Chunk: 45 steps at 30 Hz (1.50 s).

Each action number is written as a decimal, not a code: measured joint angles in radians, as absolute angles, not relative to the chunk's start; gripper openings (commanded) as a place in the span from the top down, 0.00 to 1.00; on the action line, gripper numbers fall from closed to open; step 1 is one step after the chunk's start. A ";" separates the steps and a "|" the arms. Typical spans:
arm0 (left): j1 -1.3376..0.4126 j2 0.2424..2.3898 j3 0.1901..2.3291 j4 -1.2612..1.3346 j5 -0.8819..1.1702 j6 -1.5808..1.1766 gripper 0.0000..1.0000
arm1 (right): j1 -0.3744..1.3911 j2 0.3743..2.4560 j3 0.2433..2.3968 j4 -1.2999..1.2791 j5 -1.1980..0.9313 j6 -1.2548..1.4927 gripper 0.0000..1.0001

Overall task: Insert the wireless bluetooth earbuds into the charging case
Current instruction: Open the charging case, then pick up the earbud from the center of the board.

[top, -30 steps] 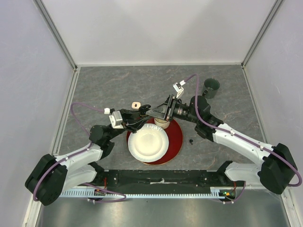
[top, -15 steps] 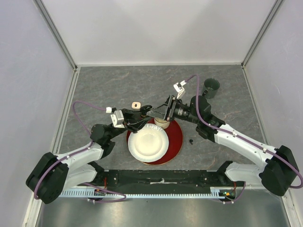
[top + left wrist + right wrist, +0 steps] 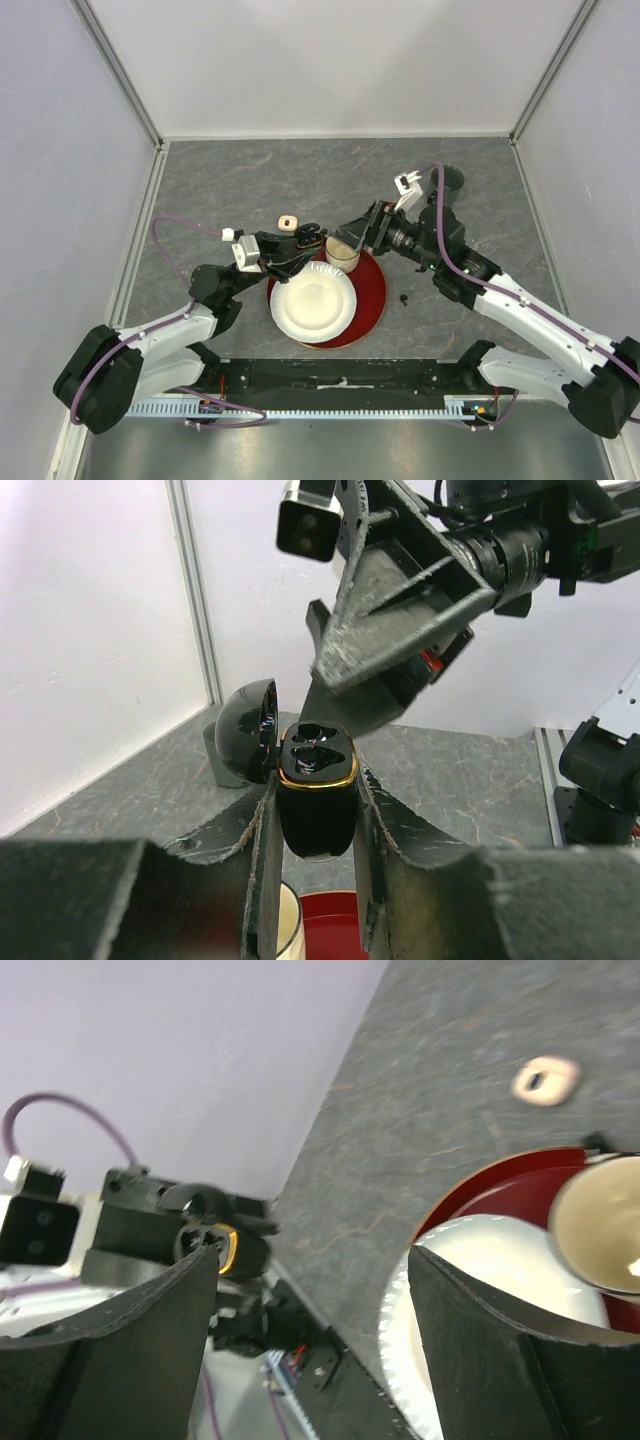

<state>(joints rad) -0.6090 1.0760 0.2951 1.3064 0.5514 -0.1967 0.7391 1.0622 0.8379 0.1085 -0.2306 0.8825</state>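
Observation:
My left gripper (image 3: 318, 780) is shut on the black charging case (image 3: 318, 815), holding it upright above the table. The case has a gold rim, and its lid (image 3: 245, 730) is swung open to the left. Glossy dark shapes fill its wells; whether they are earbuds I cannot tell. From above, the case (image 3: 305, 237) hangs just beyond the red plate. My right gripper (image 3: 313, 1255) is open and empty, and from above it (image 3: 342, 240) sits just right of the case, over the paper cup. A tiny black bud (image 3: 403, 298) lies on the table right of the plate.
A white paper plate (image 3: 312, 300) and a paper cup (image 3: 342, 256) sit on the red plate (image 3: 372, 290). A small pale piece with a dark slot (image 3: 288, 221) lies behind the case. A dark cup (image 3: 447, 184) stands far right. Walls enclose the table.
My right gripper has opened wide and drawn back to the right, away from the case. The left gripper keeps the case in the same place.

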 measured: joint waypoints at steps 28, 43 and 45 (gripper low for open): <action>-0.609 0.793 0.199 1.250 0.524 -0.191 0.98 | 0.311 1.240 0.789 -0.598 0.364 1.008 0.39; -0.609 0.732 0.176 1.198 0.498 -0.175 0.98 | 0.283 1.386 0.786 -0.524 0.331 1.086 0.47; -0.609 0.732 0.175 1.198 0.498 -0.175 0.98 | 0.278 1.404 0.785 -0.510 0.318 1.086 0.47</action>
<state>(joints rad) -0.6090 0.7319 0.1753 1.1980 0.4976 -0.1745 0.2775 1.4036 0.7849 -0.5102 0.3183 1.0859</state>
